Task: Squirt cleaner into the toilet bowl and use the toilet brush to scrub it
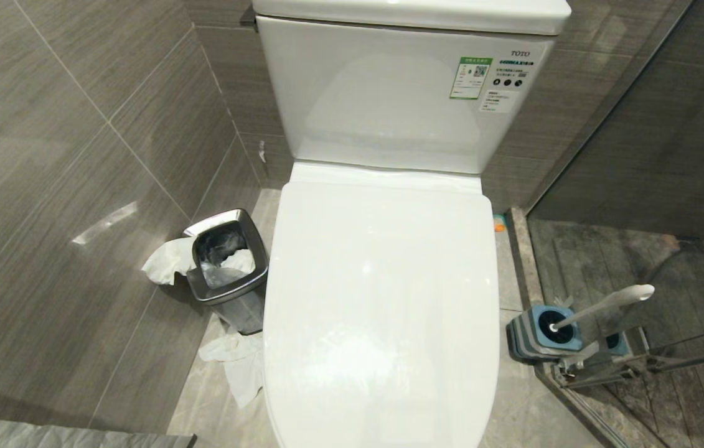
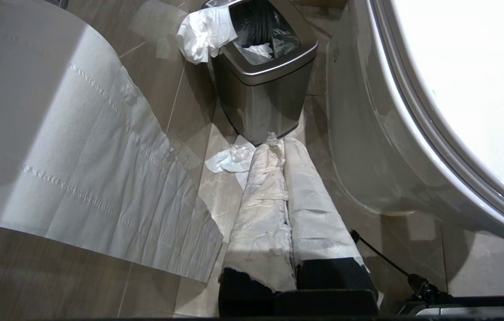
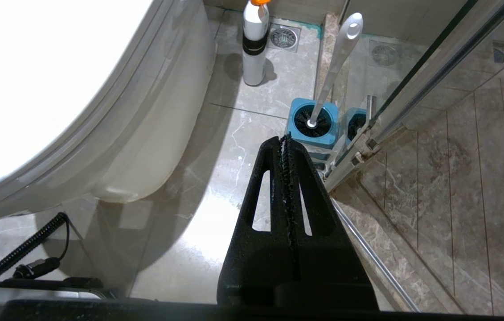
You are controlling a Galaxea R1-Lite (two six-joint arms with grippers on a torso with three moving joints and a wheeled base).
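The toilet bowl (image 1: pixel 383 311) stands in the middle of the head view with its white lid down flat, so the inside of the bowl is hidden. Behind it rises the white cistern (image 1: pixel 389 93), carrying a green-and-white sticker near its upper right corner.

The toilet brush (image 1: pixel 600 308) sits on the floor to the right of the toilet, close to the glass shower partition (image 1: pixel 638 155). Its slim white handle leans up and to the right, and the black bristle head is down inside the blue-and-grey holder (image 1: pixel 535 336). In the right wrist view a white bottle (image 3: pixel 254 44) with an orange cap stands on the floor tiles beside the toilet base, further from the camera than the brush holder.

Neither arm shows in the head view. The right end effector (image 3: pixel 287 138) is clenched, its two black fingers pressed together with nothing between them; it hangs above the floor with its tips pointing toward the brush holder, still well short of it, and the toilet base lies off to one side. The left end effector (image 2: pixel 274 140), its fingers wrapped in white paper, is also clenched and empty. It points toward the steel-rimmed bin (image 2: pixel 265 84) on the toilet's left, with crumpled tissue (image 2: pixel 229 160) on the floor just beside its tips and a sheet of toilet paper (image 2: pixel 78 156) hanging nearby.
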